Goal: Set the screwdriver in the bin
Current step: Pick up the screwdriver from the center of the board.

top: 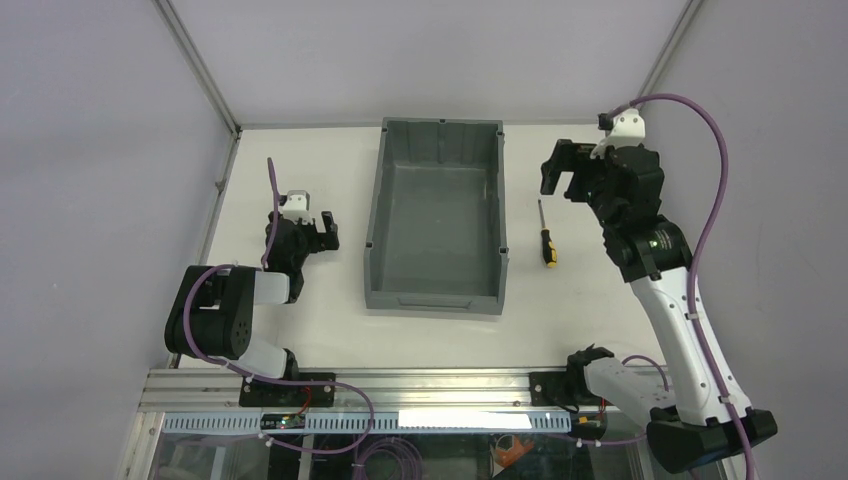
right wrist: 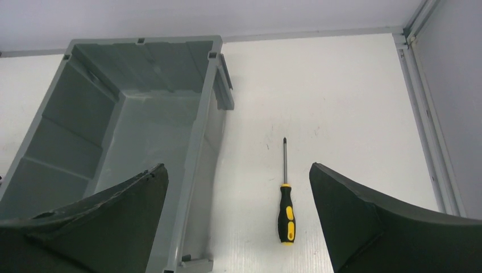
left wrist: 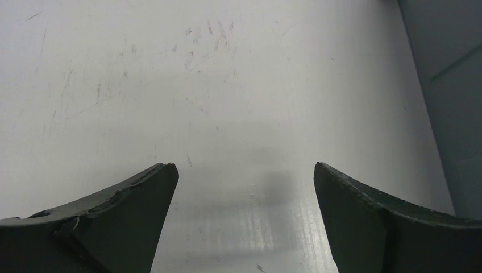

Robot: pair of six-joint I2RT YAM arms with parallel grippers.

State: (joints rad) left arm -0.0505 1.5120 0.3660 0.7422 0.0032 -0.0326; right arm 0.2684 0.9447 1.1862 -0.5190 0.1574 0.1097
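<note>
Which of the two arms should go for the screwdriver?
Right. The right hand hangs open near the screwdriver, which lies right of the bin; the left hand is across the bin.

R gripper (right wrist: 238, 166) jaws wide apart, screwdriver (right wrist: 286, 200) flat on table (right wrist: 341, 102) btwn them, bin (right wrist: 74, 114) just left of it

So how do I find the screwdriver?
Find the big grey bin in the middle of the white table. Just right of it, lying flat on the table, is the screwdriver. It's the only small thing there, with a thin dark shaft and a black-and-yellow handle.
</note>
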